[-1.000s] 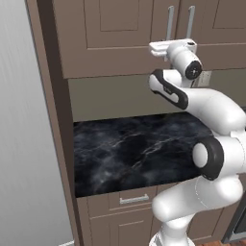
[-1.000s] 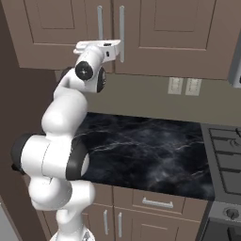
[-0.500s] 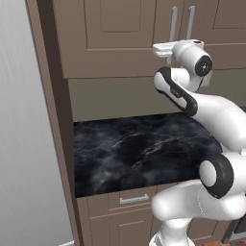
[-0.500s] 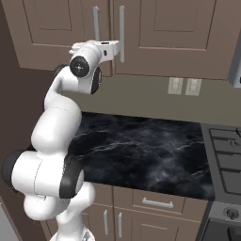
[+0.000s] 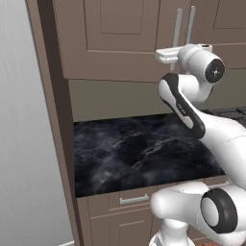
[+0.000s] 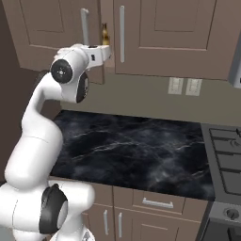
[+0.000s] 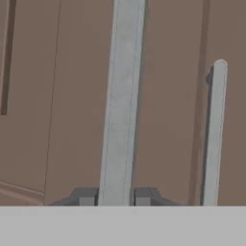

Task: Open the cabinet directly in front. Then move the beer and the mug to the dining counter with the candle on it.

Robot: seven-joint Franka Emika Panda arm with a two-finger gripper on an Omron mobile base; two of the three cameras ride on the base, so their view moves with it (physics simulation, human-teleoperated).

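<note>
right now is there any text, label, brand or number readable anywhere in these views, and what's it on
No text can be read in any view.
Beer: seen through the gap between the cabinet doors; too small to make out any label.
Outlets on the wall: blank plates, no markings.
Stove knob: too small to show any mark.

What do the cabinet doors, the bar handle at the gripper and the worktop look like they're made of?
Cabinet: brown wood look, matte, with recessed panels; no grain visible, so possibly painted.
Bar handle: brushed metal by its flat pale silver-grey; the gripper fingertips sit on either side of it.
Worktop: polished black marble, by its white veins and soft sheen.
</note>
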